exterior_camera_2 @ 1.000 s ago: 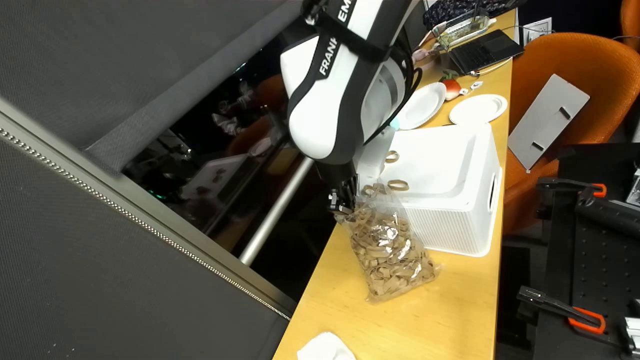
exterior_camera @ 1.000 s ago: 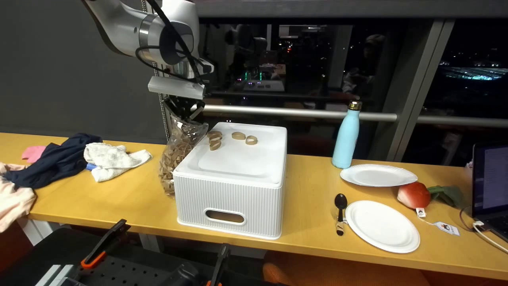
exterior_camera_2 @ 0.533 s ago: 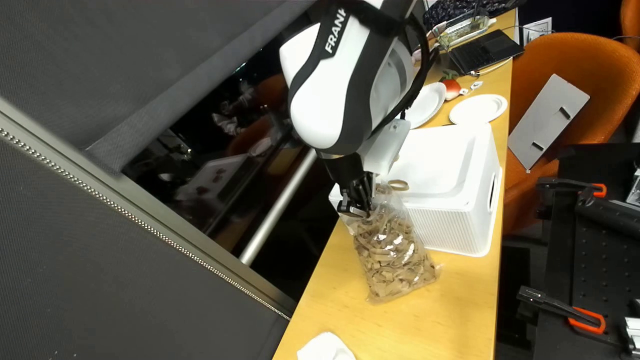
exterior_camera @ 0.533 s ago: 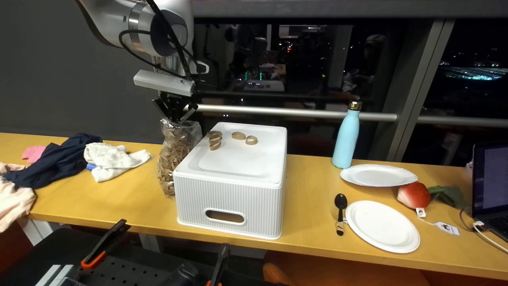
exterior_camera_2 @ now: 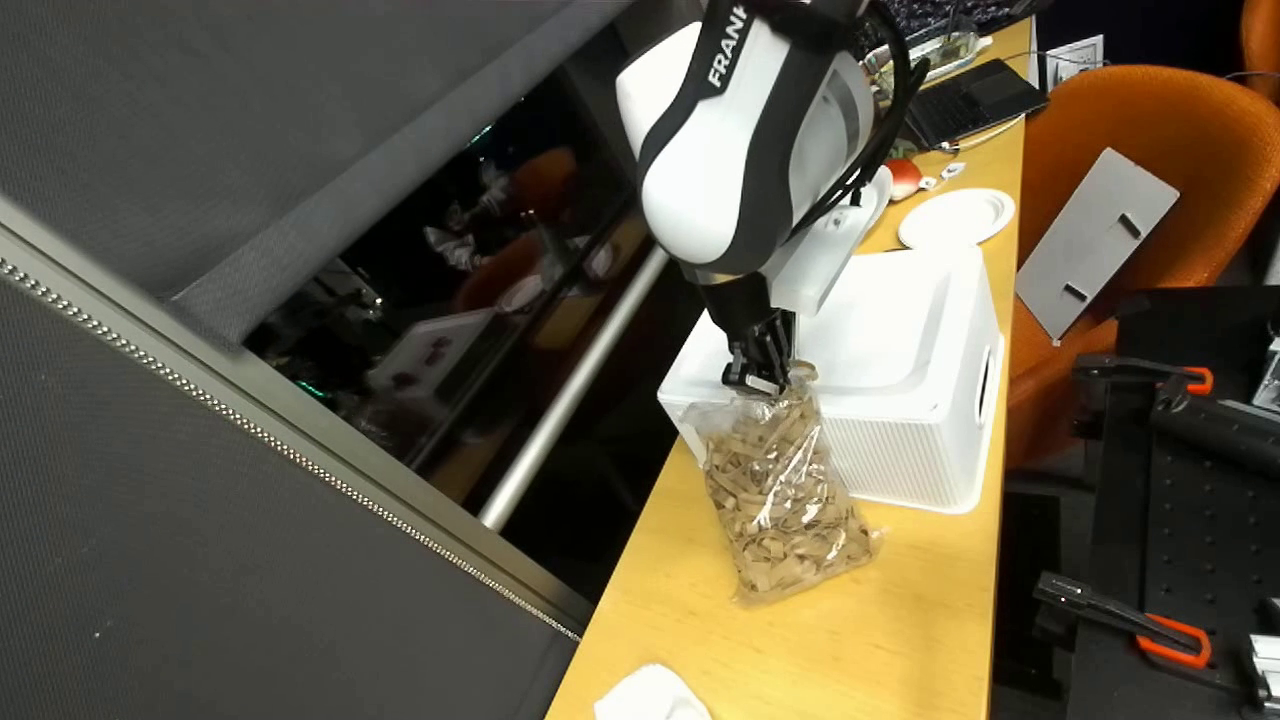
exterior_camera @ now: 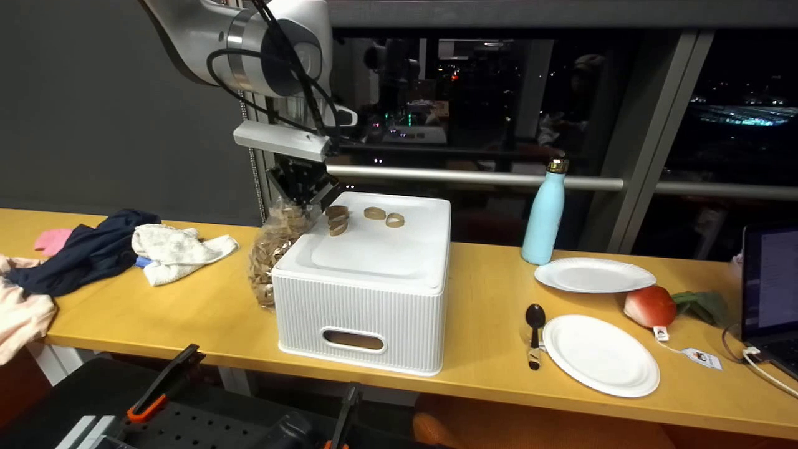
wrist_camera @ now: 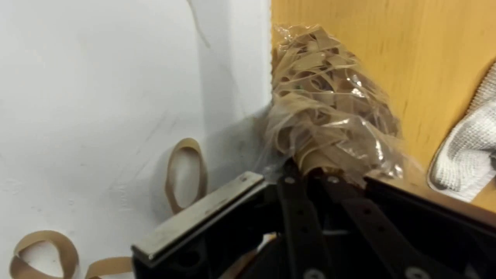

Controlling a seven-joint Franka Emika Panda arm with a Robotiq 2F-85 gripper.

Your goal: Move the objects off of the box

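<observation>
A clear plastic bag of tan rubber bands [exterior_camera: 267, 265] stands on the table against the white ribbed box [exterior_camera: 361, 312]; the bag also shows in an exterior view [exterior_camera_2: 785, 510] and the wrist view [wrist_camera: 321, 85]. My gripper [wrist_camera: 310, 172] has its jaws close together at the bag's top, with plastic and a tan band at the tips; it looks shut on the bag, though the tips are partly hidden. Several loose rubber bands [exterior_camera: 374, 213] lie on the box top, and a few loops lie left of my gripper in the wrist view.
A blue bottle [exterior_camera: 543, 218], white plates [exterior_camera: 601, 355], a dark spoon [exterior_camera: 534, 318] and a toy radish [exterior_camera: 648, 305] stand right of the box. Cloths [exterior_camera: 181, 246] lie to the left. A window rail [exterior_camera: 436, 174] runs behind the table.
My gripper first went left away from the box, then right and lower to the box's back edge. The bag's top followed and bends toward the box; its base and the loose bands stay put.
</observation>
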